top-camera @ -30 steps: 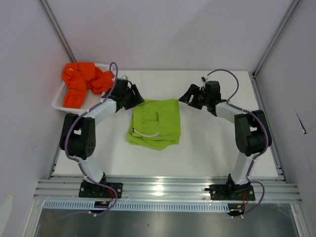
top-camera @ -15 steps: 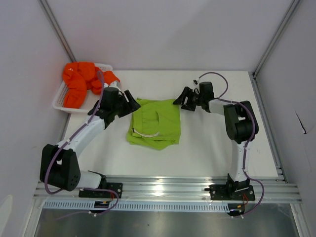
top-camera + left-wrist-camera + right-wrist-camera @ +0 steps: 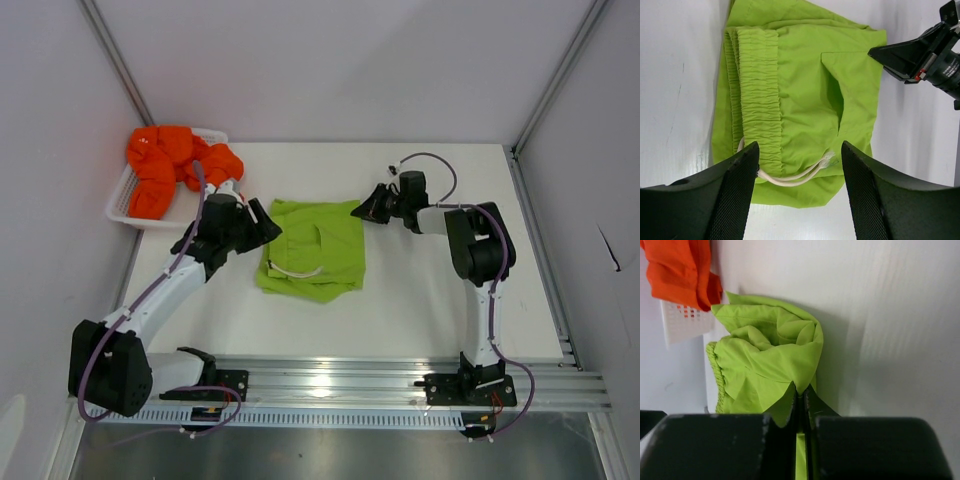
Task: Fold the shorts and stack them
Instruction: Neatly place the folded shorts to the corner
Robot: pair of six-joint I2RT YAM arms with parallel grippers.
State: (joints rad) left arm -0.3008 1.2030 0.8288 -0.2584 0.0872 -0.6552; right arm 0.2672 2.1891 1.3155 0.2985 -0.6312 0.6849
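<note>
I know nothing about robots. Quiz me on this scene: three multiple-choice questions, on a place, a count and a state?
1. Where do the bright orange fabric shorts lie? A on the floor; B in the white plastic mesh basket; C held in the air.
2. How many pairs of shorts show? A one; B two; C three.
3. The right pincer is: A wide open; B out of sight; C shut on the lime green fabric shorts.
Answers: B, heaped in the basket; B, one orange, one green; C, green cloth is pinched in it.
</note>
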